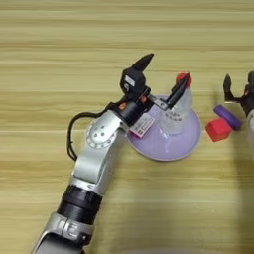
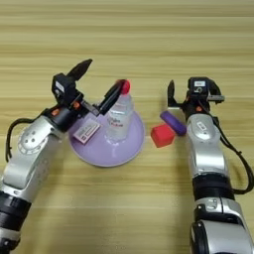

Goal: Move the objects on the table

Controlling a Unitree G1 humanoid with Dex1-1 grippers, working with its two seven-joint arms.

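Fingers of the left gripper [image 2: 98,82] are spreading wide above the plate [image 2: 106,150], one tip lying against the bottle [image 2: 119,115] near its red cap, gripping nothing. Bottle and card [image 2: 86,132] are sitting on the plate. The right gripper [image 2: 191,95] is hanging open behind and to the right of the purple block [image 2: 173,122], the cube [image 2: 162,135] lying just beside it on the table [image 2: 149,39].

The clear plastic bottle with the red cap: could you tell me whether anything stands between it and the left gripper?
Nothing visible does. The open left gripper is right beside the clear plastic bottle with the red cap, one finger at its neck. The small white-and-red card lies lower on the round lilac plate, clear of the path.
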